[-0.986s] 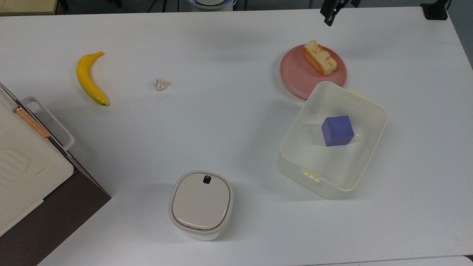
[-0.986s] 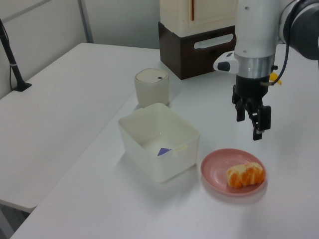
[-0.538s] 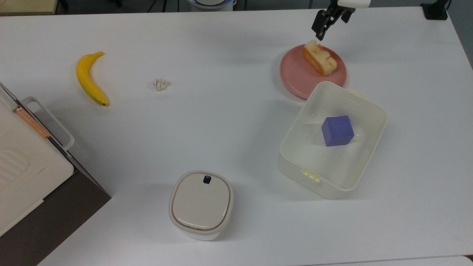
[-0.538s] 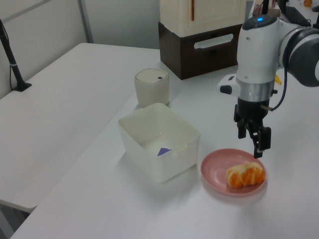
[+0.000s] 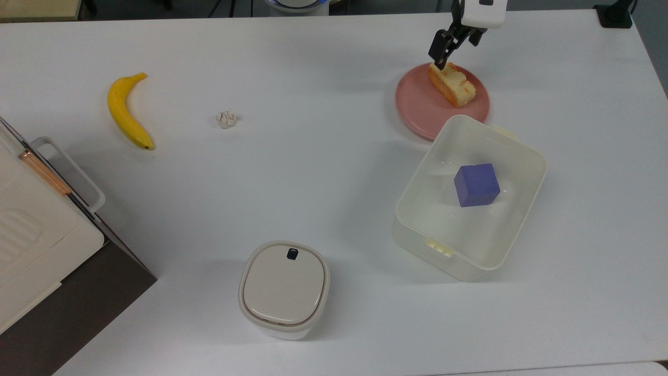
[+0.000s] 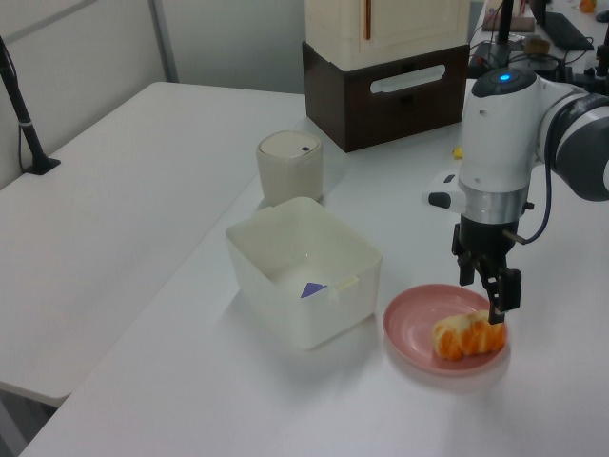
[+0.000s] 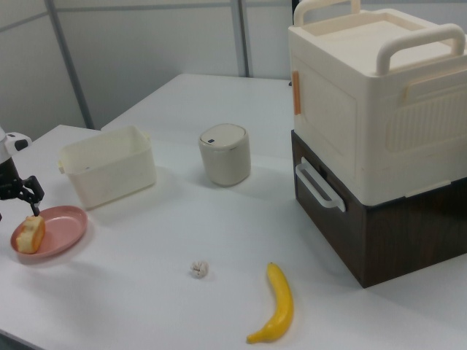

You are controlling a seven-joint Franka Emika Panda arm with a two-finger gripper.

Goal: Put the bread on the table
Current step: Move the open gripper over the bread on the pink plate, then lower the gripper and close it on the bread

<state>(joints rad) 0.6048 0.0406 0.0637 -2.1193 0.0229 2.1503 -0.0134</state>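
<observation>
1. Gripper (image 5: 441, 55) first: in the top view I am seeing its dark fingers hanging apart, holding nothing, over the far end of the bread (image 5: 452, 84), which is lying on the pink plate (image 5: 417, 107). The plate is sitting on the white table (image 5: 323, 172), just beside an open, pale plastic tub (image 5: 417, 230) that is holding a purple cube (image 5: 476, 185). A lidded cream canister (image 5: 284, 289) is standing nearer the bottom edge. Toward the top view's left a banana (image 5: 127, 111) and a small whitish wad (image 5: 226, 119) are lying well apart on the tabletop.

2. In the left view I am watching the gripper (image 6: 491, 292) pointing straight down with its fingertips level with the bread's top, one finger just at the bread (image 6: 469, 335); I cannot tell whether they are touching. The bread is showing an orange, toasted crust with pale patches and is resting at the plate's (image 6: 414, 328) right side in the left view. The tub (image 6: 304, 271) is showing a corner of the cube (image 6: 312, 289) inside.

3. In the right view I am seeing the gripper (image 7: 26, 195) just above the bread (image 7: 31, 233), whose pale cream side is facing the camera, on the plate (image 7: 62, 232). Behind them the tub (image 7: 109, 175) and canister (image 7: 225, 154) are standing; a stacked cream-and-brown storage unit (image 7: 379, 146) is filling the right view's right.
</observation>
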